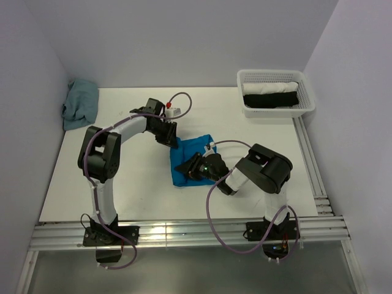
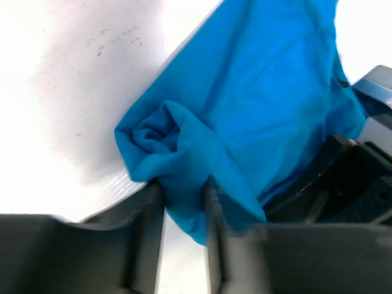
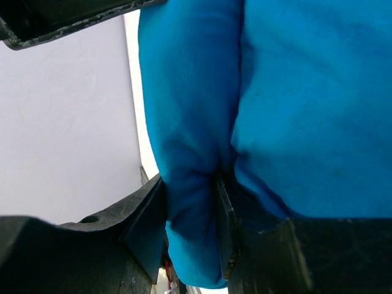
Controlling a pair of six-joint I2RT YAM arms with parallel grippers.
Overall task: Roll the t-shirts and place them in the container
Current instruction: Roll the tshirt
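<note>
I see the tee (image 1: 195,152) in the middle of the surface (image 1: 141,196), with open room at 9 and 3 o'clock. The basket (image 1: 278,112) sits far off at 1 o'clock. My left end effector (image 2: 184,190) is clamped on the tee's 11 o'clock corner, and my right end effector (image 3: 191,184) on its 7 o'clock edge.

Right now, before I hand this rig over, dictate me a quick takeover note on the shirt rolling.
Left gripper: jaws shut on a bunched edge of the blue tee.
Right gripper: jaws shut on a fold at its left edge.
Done: a white roll and a black roll lie in the basket.
To do: finish rolling the blue tee at table centre; the teal-grey garment lies crumpled at the far-left corner.
</note>
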